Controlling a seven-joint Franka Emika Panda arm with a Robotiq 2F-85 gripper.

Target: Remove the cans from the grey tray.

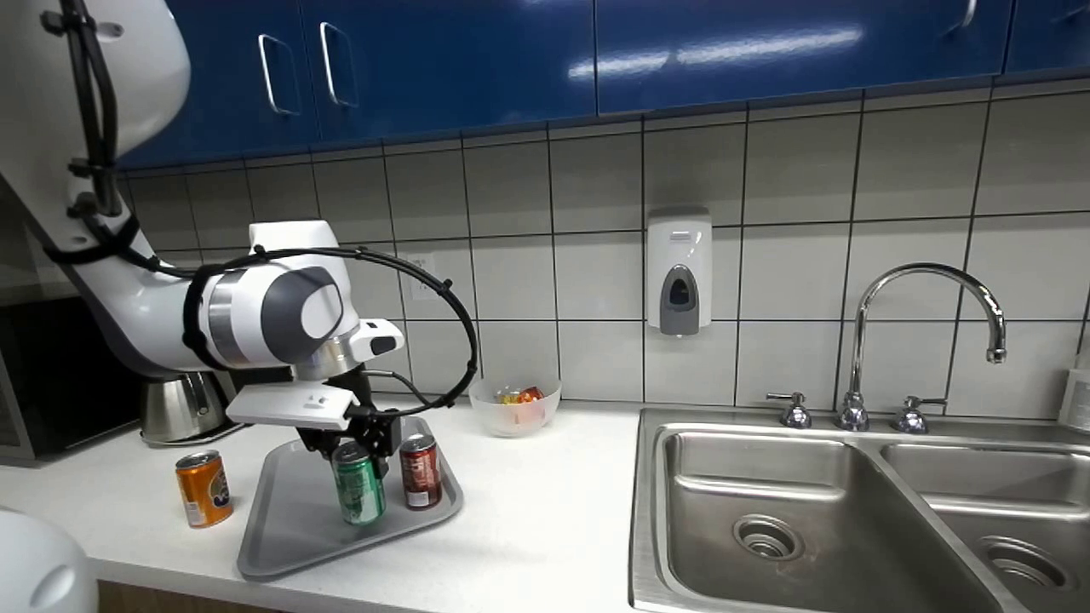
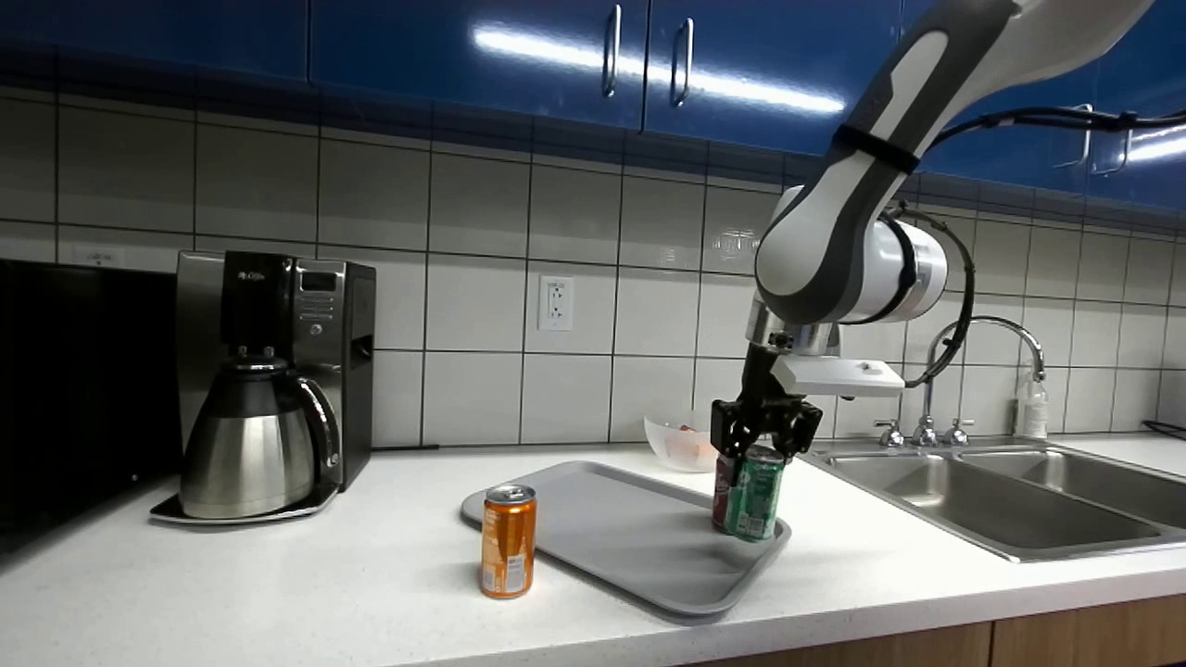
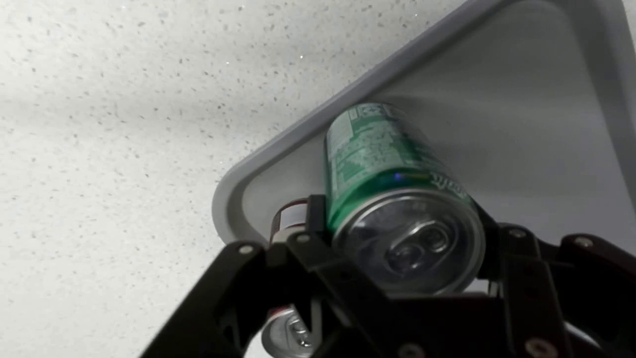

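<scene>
The grey tray point(image 1: 294, 502) lies on the white counter; it also shows in an exterior view point(image 2: 611, 528) and the wrist view point(image 3: 516, 129). The green can point(image 1: 361, 494) is upright or slightly tilted over the tray's corner area, with my gripper point(image 3: 400, 221) around its top. Both fingers touch its sides. I cannot tell whether its base touches the tray. The red can point(image 1: 421, 477) stands on the tray beside it, partly hidden behind it point(image 2: 720, 505) and by a finger in the wrist view point(image 3: 290, 333). The orange can point(image 2: 508, 547) stands on the counter, off the tray.
A translucent bowl point(image 1: 515, 417) with wrapped items stands behind the tray against the wall. A coffee maker point(image 2: 264, 389) with a steel carafe is on one side. A steel sink point(image 1: 651, 511) with a faucet is on the other. The counter's front edge point(image 2: 834, 621) runs near the tray.
</scene>
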